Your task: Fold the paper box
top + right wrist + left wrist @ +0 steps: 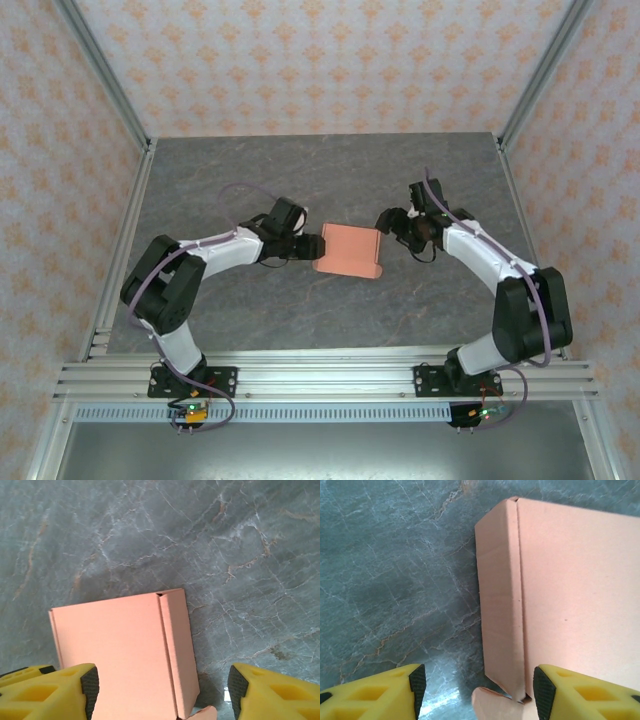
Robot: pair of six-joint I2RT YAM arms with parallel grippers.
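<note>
The paper box (pixel 348 251) is a small salmon-orange flat box lying closed on the grey table between the two arms. My left gripper (pixel 318 246) is at its left edge. In the left wrist view this gripper (pixel 480 690) is open. The box's side wall (pixel 500 605) and a rounded tab (pixel 495 707) sit between the pads without being pinched. My right gripper (pixel 385 222) hovers at the box's far right corner. In the right wrist view it (pixel 162 692) is open, with the box top (pixel 115 650) and its folded side panel (pixel 177 650) below the gap.
The grey marbled tabletop (pixel 300 180) has bare room on all sides of the box. Patterned walls and metal frame posts (pixel 110 80) close in the back and sides. An aluminium rail (pixel 320 375) runs along the near edge by the arm bases.
</note>
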